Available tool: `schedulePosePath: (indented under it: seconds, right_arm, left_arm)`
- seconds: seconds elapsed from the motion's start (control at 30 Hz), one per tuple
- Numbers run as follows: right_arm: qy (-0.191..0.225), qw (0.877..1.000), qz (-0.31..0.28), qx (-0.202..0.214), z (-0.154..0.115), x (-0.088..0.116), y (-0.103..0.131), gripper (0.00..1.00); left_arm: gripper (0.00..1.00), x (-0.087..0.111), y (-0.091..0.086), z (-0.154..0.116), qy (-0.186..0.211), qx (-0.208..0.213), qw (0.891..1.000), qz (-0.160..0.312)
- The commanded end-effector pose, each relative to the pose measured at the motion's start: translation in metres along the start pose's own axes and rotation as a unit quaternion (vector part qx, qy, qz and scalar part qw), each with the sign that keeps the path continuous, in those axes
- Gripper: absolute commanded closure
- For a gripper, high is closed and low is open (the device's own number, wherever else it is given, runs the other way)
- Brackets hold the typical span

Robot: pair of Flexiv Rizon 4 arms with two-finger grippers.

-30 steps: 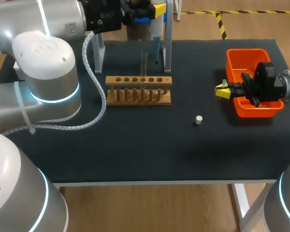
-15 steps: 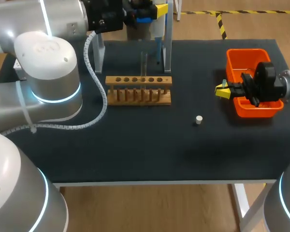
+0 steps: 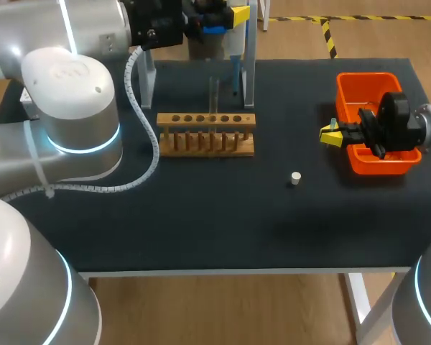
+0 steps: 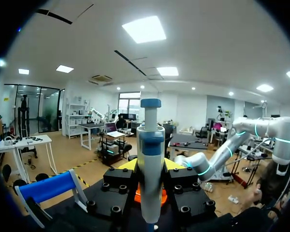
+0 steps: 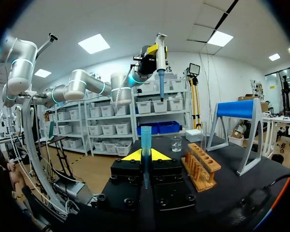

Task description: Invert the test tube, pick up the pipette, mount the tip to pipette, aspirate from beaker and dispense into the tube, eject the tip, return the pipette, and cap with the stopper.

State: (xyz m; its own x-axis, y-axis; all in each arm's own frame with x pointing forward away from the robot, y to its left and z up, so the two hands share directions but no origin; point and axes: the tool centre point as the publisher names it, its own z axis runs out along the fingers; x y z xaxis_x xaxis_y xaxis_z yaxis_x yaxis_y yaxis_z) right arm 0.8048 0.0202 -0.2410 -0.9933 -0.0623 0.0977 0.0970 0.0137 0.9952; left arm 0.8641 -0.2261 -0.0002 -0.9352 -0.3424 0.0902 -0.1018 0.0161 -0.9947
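Up high, above the worktop's [image 3: 201, 230] far edge: pipette [image 3: 235, 39], upright, nozzle down, clamped from both sides in the left claw [image 3: 217, 17]. From the left wrist, white-and-blue barrel of the pipette [image 4: 150, 183] standing squarely between the fingers of that claw [image 4: 152, 165]. Below and slightly nearer, clear test tube [image 3: 212, 92] upright in the wooden rack [image 3: 205, 136]. Over on the right, blue tip [image 5: 145, 145] pinched upright in the right claw [image 5: 145, 157], wide end up, narrow end down between the fingers. Same claw [image 3: 331, 134] hovering just beside the orange bin [image 3: 366, 90], yellow tips pointed toward the rack. Ahead of it in the right wrist view, beaker [image 5: 176, 143] beyond the rack, blue-barred stand [image 5: 238, 110] off to one side. Small white stopper [image 3: 295, 178] alone on the worktop, between rack and bin, apart from both.
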Motion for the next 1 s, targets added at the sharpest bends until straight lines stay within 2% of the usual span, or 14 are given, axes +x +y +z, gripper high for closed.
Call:
schedulePosePath:
  seconds: [0.03, 0.6, 1.0]
  right_arm:
    - [0.000, 1.000, 0.000, 0.001, -0.001, 0.001, 0.000, 1.00]
    - [0.000, 1.000, 0.000, 0.001, -0.001, 0.001, 0.000, 1.00]
    - [-0.001, 1.000, 0.002, 0.015, 0.040, -0.016, 0.009, 1.00]
  left_arm:
    - [1.00, 0.000, 0.000, 0.001, 0.000, 0.001, 1.000, 0.000]
    - [1.00, 0.000, 0.000, 0.001, 0.000, 0.001, 1.000, 0.000]
    - [1.00, 0.000, 0.000, 0.001, 0.000, 0.001, 1.000, 0.000]
